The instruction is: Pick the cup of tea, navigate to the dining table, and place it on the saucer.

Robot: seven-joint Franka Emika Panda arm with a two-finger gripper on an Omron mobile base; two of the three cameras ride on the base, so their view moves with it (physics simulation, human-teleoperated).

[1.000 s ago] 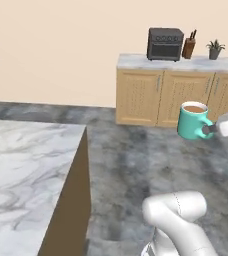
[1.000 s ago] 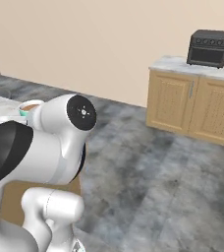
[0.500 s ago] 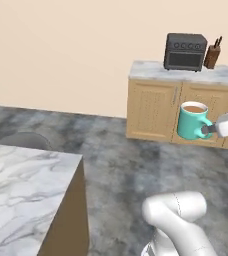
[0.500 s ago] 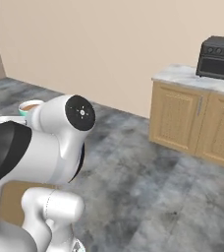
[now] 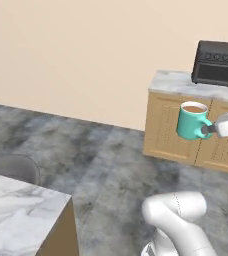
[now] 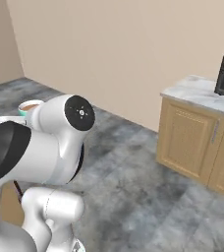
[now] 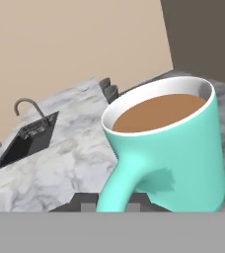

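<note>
The cup of tea (image 5: pixel 190 122), a teal mug full of brown liquid, hangs upright in the air at the right of the left base view. My gripper (image 5: pixel 206 131) is shut on its handle from the right. In the hand view the cup of tea (image 7: pixel 176 148) looms large, and its handle runs down into the gripper (image 7: pixel 112 203). The cup of tea's rim (image 6: pixel 29 107) peeks out behind my arm in the right base view. A corner of the dining table (image 5: pixel 16 212), marble-topped with a tan side, lies at the lower left. The saucer is out of view.
A wooden cabinet with a marble top (image 5: pixel 173 125) (image 6: pixel 195 140) stands against the beige wall and carries a black toaster oven (image 5: pixel 218 63). A round grey seat back (image 5: pixel 11 168) sits beside the table. Beyond the cup, a marble top holds a sink (image 7: pixel 28 139). Grey floor lies between.
The whole scene has slid to the right in both base views, so the base has turned. Less of the table shows. The cup stays in the gripper at the same height.
</note>
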